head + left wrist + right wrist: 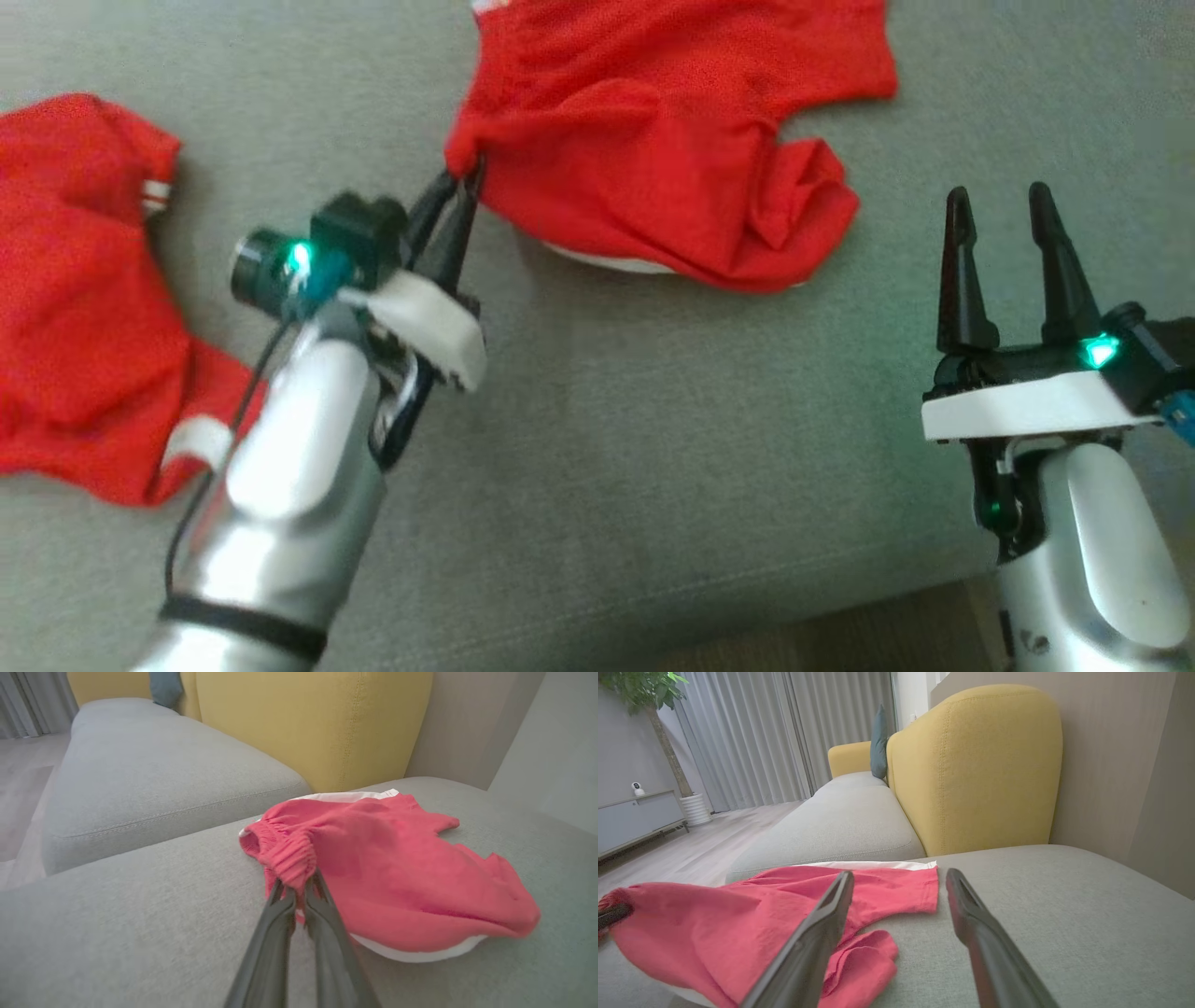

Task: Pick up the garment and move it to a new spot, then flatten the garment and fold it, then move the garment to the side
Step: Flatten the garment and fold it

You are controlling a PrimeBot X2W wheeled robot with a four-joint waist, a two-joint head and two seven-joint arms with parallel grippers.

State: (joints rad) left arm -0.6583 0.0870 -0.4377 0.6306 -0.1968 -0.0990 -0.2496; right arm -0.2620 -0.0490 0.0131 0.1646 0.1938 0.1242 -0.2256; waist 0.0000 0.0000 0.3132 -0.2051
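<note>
A crumpled red garment (672, 140) with a white lining lies on the grey sofa cushion (653, 448) at the top middle of the head view. My left gripper (464, 182) is shut on its gathered elastic hem at the garment's left corner; in the left wrist view the gripper (299, 886) pinches the ribbed red hem (289, 858) of the garment (397, 877). My right gripper (1004, 210) stands open to the right of the garment, apart from it. In the right wrist view the garment (738, 924) lies low and left, partly behind the open right gripper (896, 879).
A second red garment (84, 299) with white trim lies at the left of the cushion. A yellow backrest (971, 770) rises behind the seat, with another grey cushion (154, 779) beyond. The cushion's front edge and wooden floor (840, 635) are at the bottom.
</note>
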